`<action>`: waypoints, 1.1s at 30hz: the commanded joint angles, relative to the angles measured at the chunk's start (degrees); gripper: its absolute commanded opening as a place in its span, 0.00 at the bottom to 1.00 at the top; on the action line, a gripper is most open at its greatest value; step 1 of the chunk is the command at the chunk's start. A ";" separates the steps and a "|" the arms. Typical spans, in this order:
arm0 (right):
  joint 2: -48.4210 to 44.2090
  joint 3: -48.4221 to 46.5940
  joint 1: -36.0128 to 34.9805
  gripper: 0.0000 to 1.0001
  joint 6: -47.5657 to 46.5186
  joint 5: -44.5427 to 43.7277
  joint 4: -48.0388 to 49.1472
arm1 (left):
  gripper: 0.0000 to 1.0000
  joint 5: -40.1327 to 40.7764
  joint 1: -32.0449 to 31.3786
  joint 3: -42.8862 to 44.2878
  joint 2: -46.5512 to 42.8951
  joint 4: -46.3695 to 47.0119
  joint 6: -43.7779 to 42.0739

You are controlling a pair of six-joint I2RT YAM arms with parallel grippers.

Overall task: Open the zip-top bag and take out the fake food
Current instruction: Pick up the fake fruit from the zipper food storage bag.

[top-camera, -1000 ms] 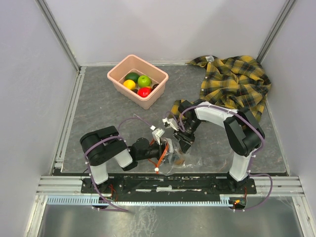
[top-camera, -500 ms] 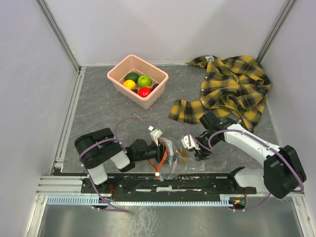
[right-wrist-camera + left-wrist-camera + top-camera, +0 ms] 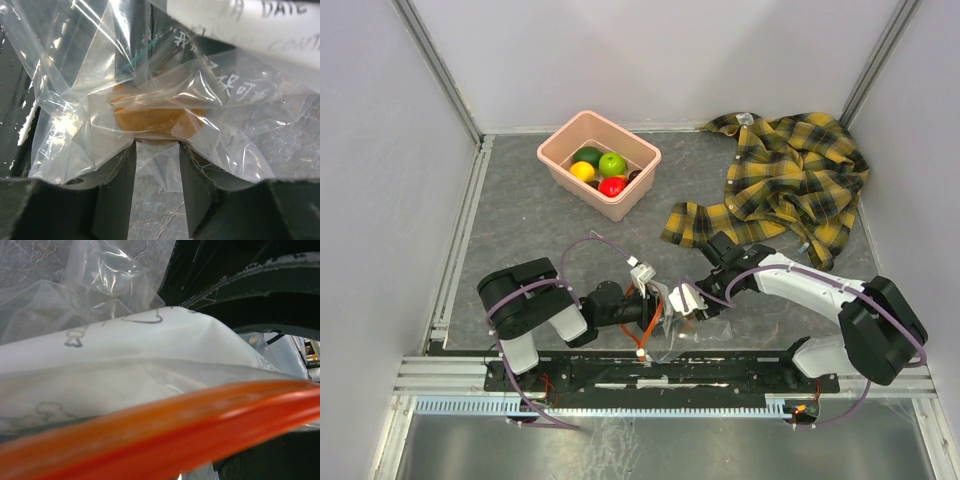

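Finding: zip-top bag (image 3: 225, 125) is thin, limp, slippery film; its stiff orange strip (image 3: 175, 425) is judged the best purchase. The right fingers (image 3: 156, 150) are parted and empty, fake food (image 3: 155, 120) just ahead. Cannot tell the state of the left fingers (image 3: 645, 300).

Grey marbled tabletop (image 3: 520, 230) between plain pale walls (image 3: 660, 60), aluminium rails (image 3: 620, 375) at near edge.

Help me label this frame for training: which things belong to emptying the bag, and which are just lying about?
In the job: clear crinkly zip-top bag with orange-red strip; brown plastic food piece inside it; glossy plastic fruits in the pink plastic tub.
Lying about: crumpled yellow-and-black plaid shirt.
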State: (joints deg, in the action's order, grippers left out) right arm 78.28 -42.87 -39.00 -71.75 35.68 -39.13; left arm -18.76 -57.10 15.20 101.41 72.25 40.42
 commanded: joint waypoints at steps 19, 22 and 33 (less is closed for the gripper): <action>5.58 -7.22 -6.61 0.14 14.26 -1.61 2.44 | 0.77 -0.77 -2.11 -0.83 -1.05 3.50 -5.01; 5.53 -7.31 -6.89 0.13 14.69 -1.04 2.52 | 0.78 -1.33 -2.31 -1.07 -2.08 2.10 -4.78; 5.37 -7.47 -8.72 0.04 18.13 -2.14 4.78 | 0.78 1.58 -3.86 2.08 -3.27 -10.41 -4.38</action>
State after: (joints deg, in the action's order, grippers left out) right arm 83.72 -47.68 -47.18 -54.89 31.44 -38.00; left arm -18.46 -60.25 16.25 99.50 66.61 38.17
